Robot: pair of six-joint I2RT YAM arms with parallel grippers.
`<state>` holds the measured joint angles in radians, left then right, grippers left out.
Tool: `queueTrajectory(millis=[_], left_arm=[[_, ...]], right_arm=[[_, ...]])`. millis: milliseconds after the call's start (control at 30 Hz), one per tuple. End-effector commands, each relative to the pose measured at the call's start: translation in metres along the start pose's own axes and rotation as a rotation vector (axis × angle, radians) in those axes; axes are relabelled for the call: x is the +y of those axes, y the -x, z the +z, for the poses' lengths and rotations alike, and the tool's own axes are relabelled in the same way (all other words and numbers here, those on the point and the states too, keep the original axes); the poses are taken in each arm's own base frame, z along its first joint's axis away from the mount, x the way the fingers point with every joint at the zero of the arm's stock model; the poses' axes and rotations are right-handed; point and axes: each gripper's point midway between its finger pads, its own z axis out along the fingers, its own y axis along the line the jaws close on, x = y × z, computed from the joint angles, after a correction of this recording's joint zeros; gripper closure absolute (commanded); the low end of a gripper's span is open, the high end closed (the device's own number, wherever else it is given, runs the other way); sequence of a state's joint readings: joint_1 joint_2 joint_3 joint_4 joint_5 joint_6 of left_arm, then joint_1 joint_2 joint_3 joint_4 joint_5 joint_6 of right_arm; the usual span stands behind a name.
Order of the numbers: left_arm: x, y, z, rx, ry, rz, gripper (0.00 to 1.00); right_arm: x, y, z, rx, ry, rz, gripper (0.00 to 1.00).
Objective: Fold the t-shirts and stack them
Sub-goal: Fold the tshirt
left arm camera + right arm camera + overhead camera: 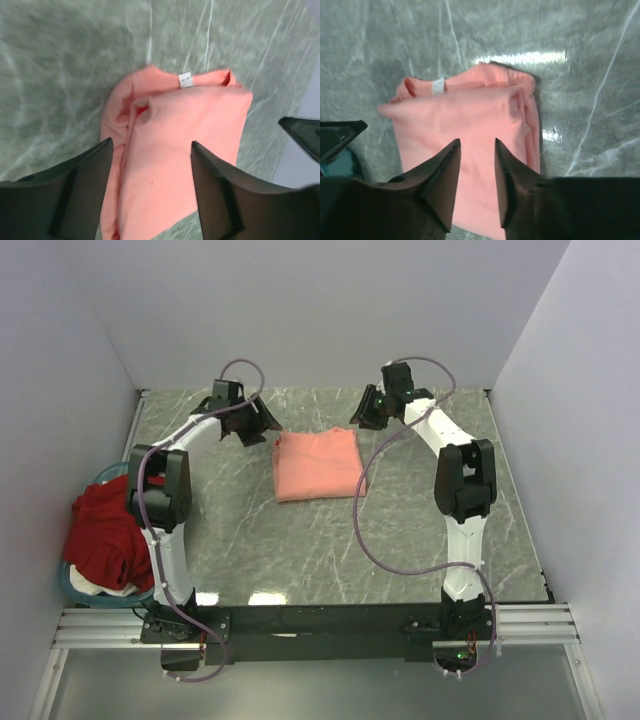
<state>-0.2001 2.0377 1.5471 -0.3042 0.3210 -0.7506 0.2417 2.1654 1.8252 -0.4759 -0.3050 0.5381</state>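
Folded salmon-pink t-shirt (316, 464) is sitting mid-table, w/ left gripper (264, 425) and right gripper (362, 415) hanging just beside its far corners, crowding that end. Bare marble table (300, 550) btwn shirt and arm bases is giving passage. Dark red t-shirt (105, 535) in teal basket (75, 585) is blocking near-left edge. Walls (320, 310) are closing in L, R, back.

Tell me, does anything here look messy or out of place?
Only the dark red t-shirt: it lies crumpled in a heap over the teal basket at the left edge of the table, unfolded. The salmon-pink t-shirt lies folded mid-table, its layers slightly uneven along one side.
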Motion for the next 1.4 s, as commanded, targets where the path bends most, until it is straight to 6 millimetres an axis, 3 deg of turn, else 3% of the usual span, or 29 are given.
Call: queueTrajectory(millis=[0,67,167,200,267,300,333,367,400,467,600,767,867,1067,1167,1333,1367], left_arm=[[-0.027,0.042,-0.017,-0.096,-0.12,0.033,0.3],[-0.042,0.047,-0.033,-0.131,-0.164,0.045,0.25],[-0.047,0.037,-0.048,-0.141,-0.174,0.026,0.26],[-0.044,0.026,-0.047,-0.124,-0.162,0.02,0.29],[-0.05,0.015,-0.052,-0.129,-0.159,0.018,0.39],[-0.05,-0.004,-0.047,-0.098,-0.146,0.024,0.47],[-0.05,-0.011,-0.047,-0.095,-0.132,0.022,0.52],[-0.054,-0.022,-0.045,-0.093,-0.116,0.033,0.63],[-0.048,-0.035,-0.041,-0.074,-0.092,0.025,0.69],[-0.051,-0.053,-0.037,-0.053,-0.095,0.022,0.83],[-0.032,-0.089,-0.022,-0.016,-0.032,0.007,0.93],[-0.007,-0.125,-0.004,0.039,0.033,-0.014,0.99],[0.016,-0.144,-0.004,0.06,0.078,-0.029,0.99],[0.041,-0.165,-0.008,0.084,0.123,-0.038,0.99],[0.042,-0.168,-0.013,0.087,0.115,-0.037,0.99],[0.021,-0.155,-0.029,0.06,0.082,-0.011,0.99],[0.01,-0.144,-0.032,0.039,0.064,-0.001,0.99]], right_arm=[[0.012,0.03,-0.021,-0.07,0.014,-0.026,0.57],[0.014,0.037,-0.036,-0.113,-0.002,-0.04,0.52],[0.011,0.03,-0.049,-0.126,-0.013,-0.037,0.52],[0.003,0.015,-0.047,-0.1,-0.025,-0.023,0.52],[0.012,0.01,-0.057,-0.125,-0.002,-0.031,0.53],[0.005,-0.01,-0.053,-0.093,-0.016,-0.022,0.53],[0.012,-0.011,-0.06,-0.116,0.003,-0.035,0.53],[0.012,-0.017,-0.06,-0.113,0.0,-0.036,0.53],[0.011,-0.036,-0.055,-0.084,-0.008,-0.04,0.53],[0.012,-0.053,-0.055,-0.071,-0.002,-0.045,0.53],[0.017,-0.08,-0.048,-0.037,0.009,-0.05,0.54],[-0.01,-0.113,-0.028,0.049,-0.065,-0.022,0.56],[-0.029,-0.134,-0.023,0.08,-0.095,0.003,0.56],[-0.051,-0.157,-0.023,0.107,-0.142,0.015,0.56],[-0.052,-0.158,-0.027,0.101,-0.143,0.015,0.56],[-0.042,-0.14,-0.048,0.04,-0.15,-0.015,0.56],[-0.038,-0.133,-0.051,0.024,-0.147,-0.028,0.56]])
